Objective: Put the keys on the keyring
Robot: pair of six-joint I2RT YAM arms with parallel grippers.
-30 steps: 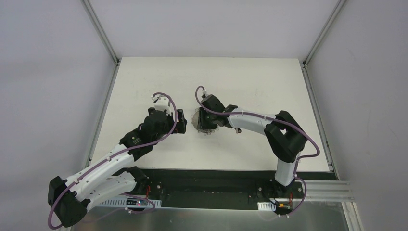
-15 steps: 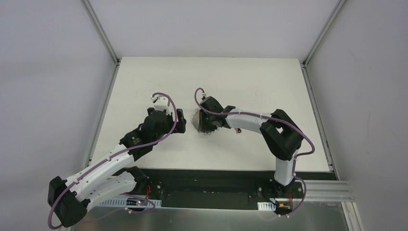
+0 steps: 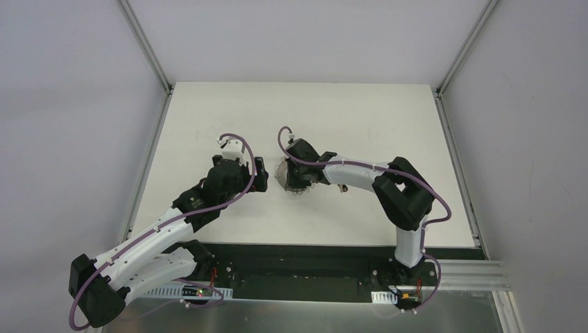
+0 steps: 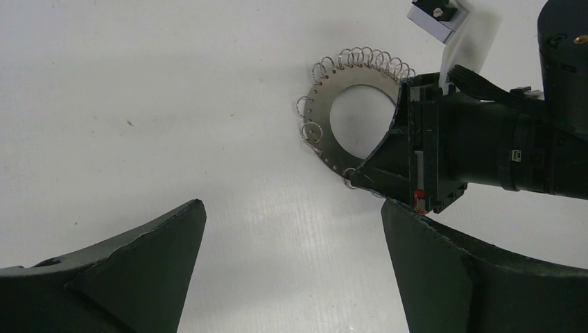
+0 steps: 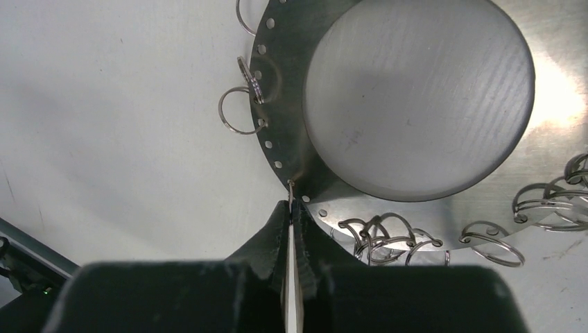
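Note:
The keyring (image 4: 320, 104) is a flat silvery ring with a wide hole and thin wire loops round its rim, lying on the white table. In the top view it (image 3: 282, 171) sits between the two grippers. My right gripper (image 5: 291, 205) is shut on one thin wire loop at the keyring's rim (image 5: 281, 118), seen edge-on between the fingertips. My left gripper (image 4: 291, 211) is open and empty, just left of the ring in the top view (image 3: 262, 175). A tiny dark brownish piece (image 3: 342, 188), the key, lies beside the right forearm.
The white table (image 3: 208, 111) has metal frame rails along its left and right edges. The right arm's wrist (image 4: 485, 139) fills the right side of the left wrist view, close to the left gripper's right finger (image 4: 451, 263).
The right gripper and the ring have barely moved. The left arm has not moved.

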